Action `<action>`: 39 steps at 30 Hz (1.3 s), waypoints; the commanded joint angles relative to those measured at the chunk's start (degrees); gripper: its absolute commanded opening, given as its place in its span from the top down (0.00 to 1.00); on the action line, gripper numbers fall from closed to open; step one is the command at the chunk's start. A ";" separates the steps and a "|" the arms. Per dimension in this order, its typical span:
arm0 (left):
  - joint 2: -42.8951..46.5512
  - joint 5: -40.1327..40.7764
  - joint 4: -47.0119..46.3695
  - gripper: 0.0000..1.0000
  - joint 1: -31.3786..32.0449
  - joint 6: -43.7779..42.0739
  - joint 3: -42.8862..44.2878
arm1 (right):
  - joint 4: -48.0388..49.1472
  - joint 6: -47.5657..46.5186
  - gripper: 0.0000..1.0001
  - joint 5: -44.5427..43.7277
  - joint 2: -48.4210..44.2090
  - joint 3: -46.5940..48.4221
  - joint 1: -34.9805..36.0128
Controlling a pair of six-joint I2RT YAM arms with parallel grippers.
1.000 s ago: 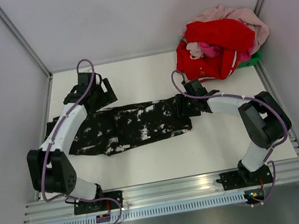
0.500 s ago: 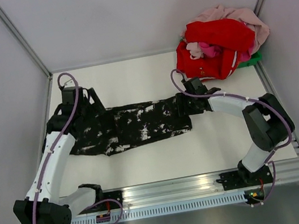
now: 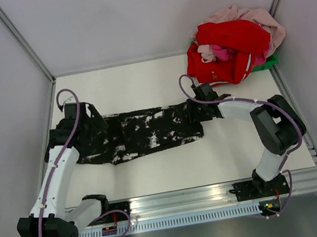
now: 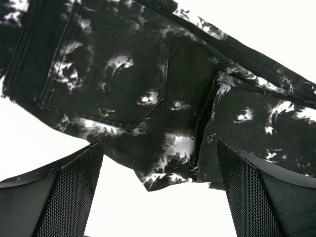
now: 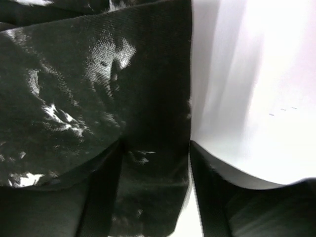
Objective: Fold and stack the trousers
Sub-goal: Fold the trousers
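Risk: the right pincer (image 5: 155, 163) straddles the hem, and I cannot tell if it is clamped, so a layer may slip free. The left pincer (image 4: 159, 148), wide open above the seat, might catch one layer only. The trousers (image 3: 143, 133), black with white blotches, lie stretched across the worktop (image 3: 152, 83).
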State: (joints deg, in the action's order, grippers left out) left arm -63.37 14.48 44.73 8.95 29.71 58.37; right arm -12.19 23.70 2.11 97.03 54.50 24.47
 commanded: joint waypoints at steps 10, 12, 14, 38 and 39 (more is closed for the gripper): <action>6.07 -1.38 3.70 0.00 -7.62 4.65 -4.75 | 3.23 0.20 0.88 -0.08 3.86 -0.36 -0.74; 6.86 -1.65 4.05 0.00 -8.24 4.21 -4.84 | 2.17 0.55 1.00 -1.75 3.34 -0.62 -1.35; 7.30 -1.47 4.31 0.00 -8.86 3.69 -4.58 | 0.50 0.82 1.00 -3.42 1.50 -1.41 -2.23; 3.62 2.23 0.45 0.00 -17.12 3.77 -5.37 | -33.25 -7.00 1.00 -12.78 -27.96 12.72 -13.04; 3.09 0.83 -0.60 0.00 -18.08 3.34 -5.46 | -33.08 -7.18 1.00 -10.13 -27.34 14.22 -13.04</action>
State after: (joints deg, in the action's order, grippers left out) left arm -58.46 16.38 48.34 -7.40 32.97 53.43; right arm -44.21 17.87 -10.61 70.85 61.76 11.84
